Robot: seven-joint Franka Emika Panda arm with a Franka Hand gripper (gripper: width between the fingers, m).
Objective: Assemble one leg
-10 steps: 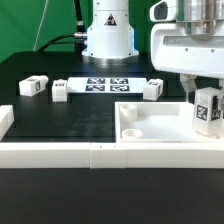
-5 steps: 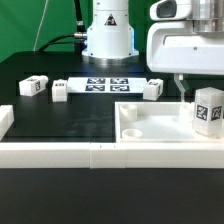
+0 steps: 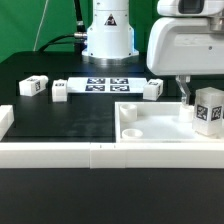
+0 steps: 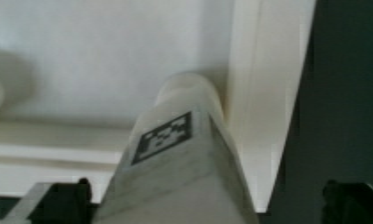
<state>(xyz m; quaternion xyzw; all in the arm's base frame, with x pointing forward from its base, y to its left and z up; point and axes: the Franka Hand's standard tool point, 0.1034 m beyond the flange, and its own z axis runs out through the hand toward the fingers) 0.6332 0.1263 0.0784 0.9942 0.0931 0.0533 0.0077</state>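
White rail [image 3: 60, 150] running along counter [image 3: 70, 118] near edge. Panel [image 3: 150, 127] lying at near right corner, touching rail. Leg [image 3: 209, 109] standing upright on panel's right part, tag facing exterior camera. Tool [image 4: 209, 198] hovering over leg, jaws spread wide, gripping nothing; fingers [image 3: 184, 90] showing gap to leg on both sides in wrist view. Further back, marker board [image 3: 105, 84] lying mid-counter, three spare legs [image 3: 152, 88] sitting beside it. Arm base [image 3: 108, 35] standing at far edge.

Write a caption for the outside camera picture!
Open gripper straddles a leg standing in the white square piece.
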